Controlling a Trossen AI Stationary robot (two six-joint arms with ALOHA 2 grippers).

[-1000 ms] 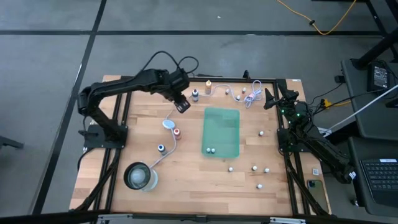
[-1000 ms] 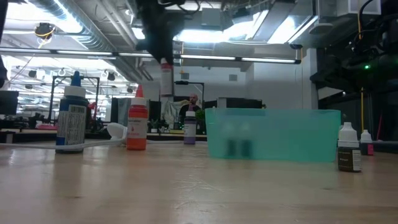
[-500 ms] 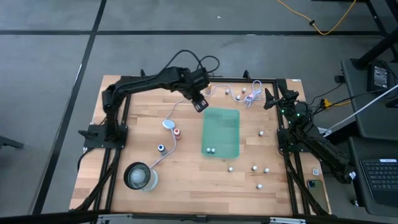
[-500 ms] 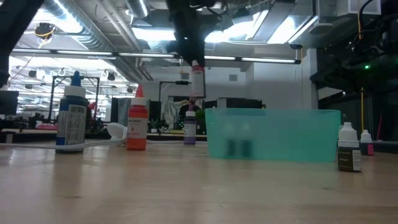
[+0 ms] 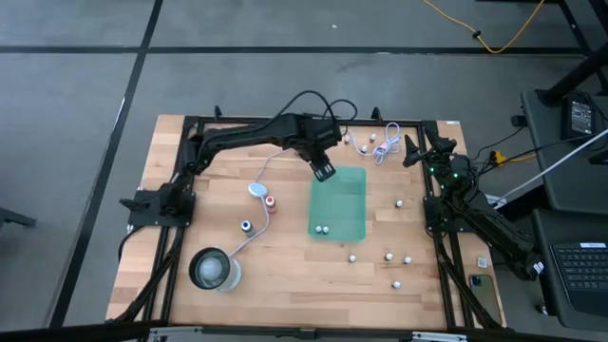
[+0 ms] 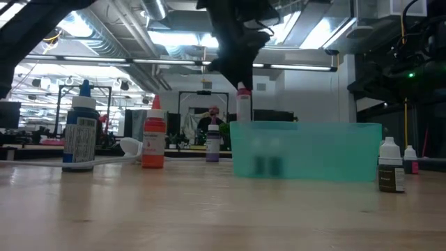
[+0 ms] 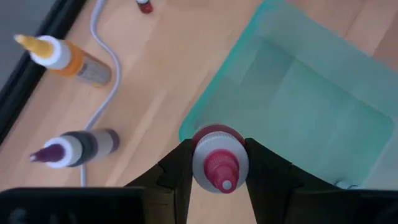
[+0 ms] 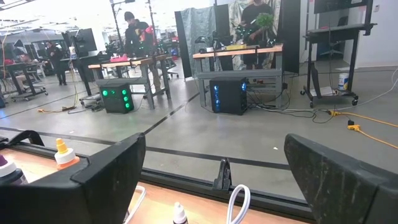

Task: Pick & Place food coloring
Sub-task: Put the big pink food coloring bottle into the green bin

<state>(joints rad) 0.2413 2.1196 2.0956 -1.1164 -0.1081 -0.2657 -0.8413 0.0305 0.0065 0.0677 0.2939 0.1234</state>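
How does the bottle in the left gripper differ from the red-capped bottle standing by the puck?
The held bottle is clamped in the left gripper in the air at the green bin's corner; the red-capped bottle stands free on the table. The held one looks pale with a magenta cap; the standing one looks orange-red in the low view. Both are upright small dropper bottles.

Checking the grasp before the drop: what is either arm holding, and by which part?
The left gripper holds a red-capped food coloring bottle by its sides just below the cap. The right gripper holds nothing.
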